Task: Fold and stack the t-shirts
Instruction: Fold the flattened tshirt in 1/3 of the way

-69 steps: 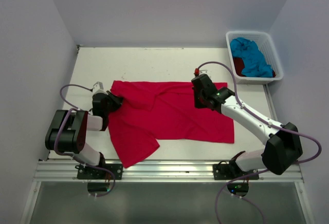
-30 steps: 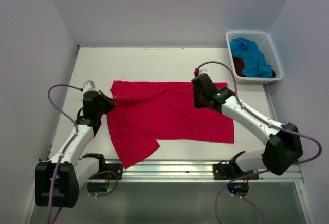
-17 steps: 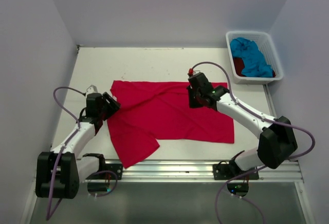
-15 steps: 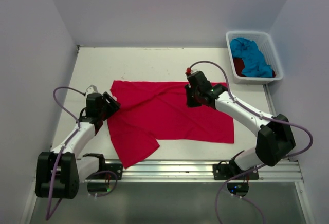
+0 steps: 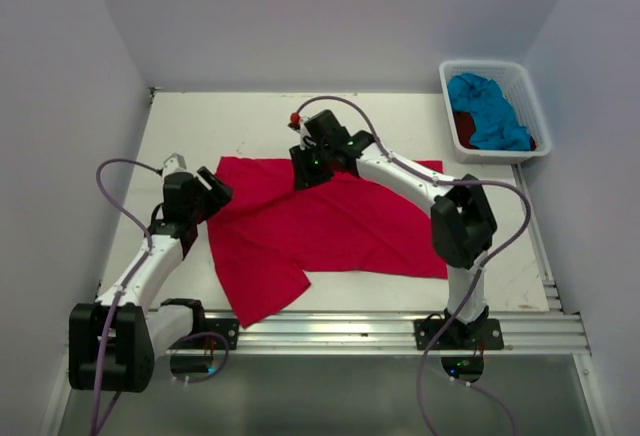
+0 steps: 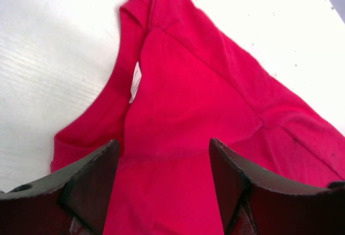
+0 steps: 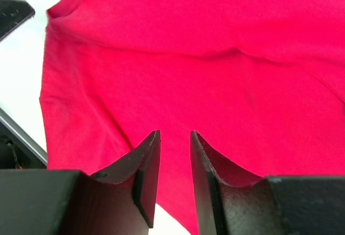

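Change: the right arm had swung from the shirt's right half across to its far edge near the middle; the left pincer (image 5: pixel 210 194) had sprung wide at the collar end; the cloth lay much as before.
Worktop (image 5: pixel 250 121): one white surface, carrying the single shirt being worked on.
Red-pink t-shirt (image 5: pixel 340 226): one, spread mostly flat at the middle of the worktop, with a flap trailing toward the near edge; probably laid out this way so it could be folded, with the far side already folded in.
Basket (image 5: pixel 481 64): one, white, at the far right corner, well apart from the spread shirt.
Turquoise t-shirt (image 5: pixel 490 111): one, crumpled in the basket, apparently waiting its turn.
Dark red t-shirt (image 5: pixel 462 126): one, mostly buried under the turquoise one.
Shirts in all: three, one out and two in the basket.
Left pincer (image 6: pixel 161 146): jaws wide apart over the collar, gripping nothing, likely just released.
Right pincer (image 7: pixel 175 135): jaws narrowly parted above the cloth, nothing between them, seemingly seeking a new hold.
Collar label (image 6: pixel 135 81): one small white tag inside the neckline.
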